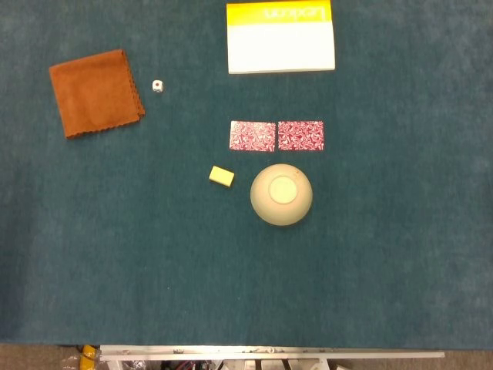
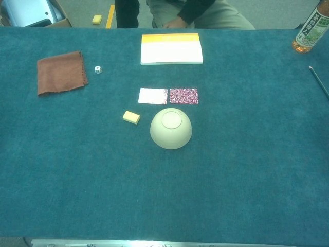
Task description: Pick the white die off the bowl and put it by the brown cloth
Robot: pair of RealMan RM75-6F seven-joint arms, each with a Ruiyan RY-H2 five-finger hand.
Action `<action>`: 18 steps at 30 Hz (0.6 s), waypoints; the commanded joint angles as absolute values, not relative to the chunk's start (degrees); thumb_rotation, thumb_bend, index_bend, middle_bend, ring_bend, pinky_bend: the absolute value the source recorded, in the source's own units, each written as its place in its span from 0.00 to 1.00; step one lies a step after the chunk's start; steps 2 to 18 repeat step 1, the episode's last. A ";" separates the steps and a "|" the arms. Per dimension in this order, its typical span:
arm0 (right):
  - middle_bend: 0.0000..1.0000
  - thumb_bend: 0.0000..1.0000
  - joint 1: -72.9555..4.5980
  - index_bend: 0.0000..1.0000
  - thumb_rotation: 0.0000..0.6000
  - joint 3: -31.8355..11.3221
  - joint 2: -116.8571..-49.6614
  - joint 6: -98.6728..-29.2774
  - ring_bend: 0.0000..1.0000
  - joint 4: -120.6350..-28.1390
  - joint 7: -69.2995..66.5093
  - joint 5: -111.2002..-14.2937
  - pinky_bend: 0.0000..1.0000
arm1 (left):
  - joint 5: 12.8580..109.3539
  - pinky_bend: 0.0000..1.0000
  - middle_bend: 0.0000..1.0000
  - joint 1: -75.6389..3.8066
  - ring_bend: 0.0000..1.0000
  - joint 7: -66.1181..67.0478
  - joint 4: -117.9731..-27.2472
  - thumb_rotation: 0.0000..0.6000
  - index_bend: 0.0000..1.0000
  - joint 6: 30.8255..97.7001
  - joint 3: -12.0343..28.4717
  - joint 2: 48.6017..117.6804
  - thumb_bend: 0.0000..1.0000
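The white die (image 1: 157, 85) (image 2: 97, 69) lies on the blue table cloth just right of the brown cloth (image 1: 95, 92) (image 2: 61, 72), a small gap apart from its edge. The cream bowl (image 1: 281, 193) (image 2: 171, 127) stands upside down near the middle of the table with nothing on its base. Neither hand appears in the head view or the chest view.
A yellow and white book (image 1: 280, 36) (image 2: 171, 48) lies at the back. Two patterned cards (image 1: 276, 136) (image 2: 168, 95) sit behind the bowl, a yellow block (image 1: 221, 176) (image 2: 131, 117) to its left. A bottle (image 2: 310, 32) and a pencil (image 2: 318, 81) are at the far right.
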State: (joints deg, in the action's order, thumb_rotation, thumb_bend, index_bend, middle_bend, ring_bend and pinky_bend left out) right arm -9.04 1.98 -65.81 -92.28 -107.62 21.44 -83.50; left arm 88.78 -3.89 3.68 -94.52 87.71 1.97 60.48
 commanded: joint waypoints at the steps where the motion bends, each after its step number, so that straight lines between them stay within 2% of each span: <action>1: 0.36 0.28 -8.66 0.38 1.00 1.62 -65.73 -92.18 0.14 -107.47 21.05 -83.99 0.09 | 88.91 0.23 0.31 -3.73 0.19 3.64 -94.62 1.00 0.27 88.13 1.96 60.59 0.45; 18: 0.36 0.28 -8.66 0.38 1.00 1.62 -65.73 -92.18 0.14 -107.47 21.05 -83.99 0.09 | 88.91 0.23 0.31 -3.73 0.19 3.64 -94.62 1.00 0.27 88.13 1.96 60.59 0.45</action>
